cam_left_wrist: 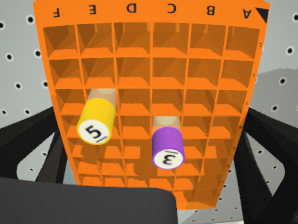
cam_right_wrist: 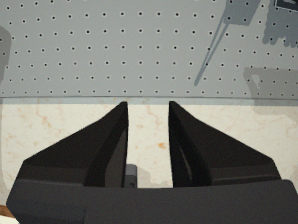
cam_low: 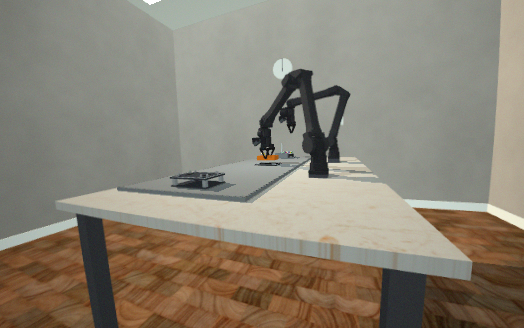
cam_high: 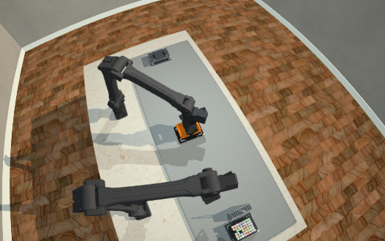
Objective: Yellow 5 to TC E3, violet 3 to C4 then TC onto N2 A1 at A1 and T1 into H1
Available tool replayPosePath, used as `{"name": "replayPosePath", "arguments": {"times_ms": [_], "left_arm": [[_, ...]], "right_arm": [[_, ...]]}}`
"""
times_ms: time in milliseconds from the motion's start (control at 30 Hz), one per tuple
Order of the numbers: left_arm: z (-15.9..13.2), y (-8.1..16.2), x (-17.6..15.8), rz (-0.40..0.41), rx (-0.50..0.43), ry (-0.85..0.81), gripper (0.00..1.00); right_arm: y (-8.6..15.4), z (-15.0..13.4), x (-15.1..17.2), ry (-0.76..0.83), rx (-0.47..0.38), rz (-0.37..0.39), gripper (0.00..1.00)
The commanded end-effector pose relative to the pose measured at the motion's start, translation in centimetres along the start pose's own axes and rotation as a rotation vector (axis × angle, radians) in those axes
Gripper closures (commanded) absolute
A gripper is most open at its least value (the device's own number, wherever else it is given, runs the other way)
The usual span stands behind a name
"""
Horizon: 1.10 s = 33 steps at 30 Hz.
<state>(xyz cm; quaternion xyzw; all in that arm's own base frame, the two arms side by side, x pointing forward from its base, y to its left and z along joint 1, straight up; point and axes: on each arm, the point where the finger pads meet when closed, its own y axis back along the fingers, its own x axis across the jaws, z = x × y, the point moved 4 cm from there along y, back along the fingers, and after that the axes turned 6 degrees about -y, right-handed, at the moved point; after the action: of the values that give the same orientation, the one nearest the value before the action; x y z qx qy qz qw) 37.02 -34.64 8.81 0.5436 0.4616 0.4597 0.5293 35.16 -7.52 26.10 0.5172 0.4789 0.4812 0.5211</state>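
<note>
The orange tube carrier TC [cam_high: 181, 132] [cam_low: 275, 157] [cam_left_wrist: 151, 9] is held by my left gripper [cam_high: 190, 128] [cam_low: 267, 154] [cam_left_wrist: 150, 110], shut across its two sides. It hangs slightly above a low dark nest [cam_low: 268, 164]. The yellow vial 5 [cam_left_wrist: 96, 117] stands in well E3 and the violet vial 3 [cam_left_wrist: 168, 145] in C4; their bottoms are hidden. The raised nest N2 [cam_high: 159, 56] [cam_low: 198, 177] stands at the left arm's end. My right gripper [cam_low: 291, 131] [cam_right_wrist: 148, 111] is partly open and empty.
The vial rack R1 [cam_high: 243, 228], with many colored caps, lies at the right arm's end. A grey slotted piece, likely holder H1 [cam_high: 239, 211], is beside it; the forceps are too small to make out. The right arm [cam_high: 154, 189] reaches over the mat's near edge.
</note>
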Motion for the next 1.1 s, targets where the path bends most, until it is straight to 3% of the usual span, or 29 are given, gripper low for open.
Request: {"name": "replayPosePath", "arguments": {"times_ms": [0,1067], "left_arm": [[1.9,4.3,-1.2,-0.053,-0.079,0.004,1.00],[1.5,7.9,-1.2,-0.054,-0.080,0.004,1.00]], "right_arm": [[1.2,0.7,-0.2,-0.014,-0.029,-0.003,0.76],[1.2,0.7,-0.2,-0.014,-0.029,-0.003,0.76]]}}
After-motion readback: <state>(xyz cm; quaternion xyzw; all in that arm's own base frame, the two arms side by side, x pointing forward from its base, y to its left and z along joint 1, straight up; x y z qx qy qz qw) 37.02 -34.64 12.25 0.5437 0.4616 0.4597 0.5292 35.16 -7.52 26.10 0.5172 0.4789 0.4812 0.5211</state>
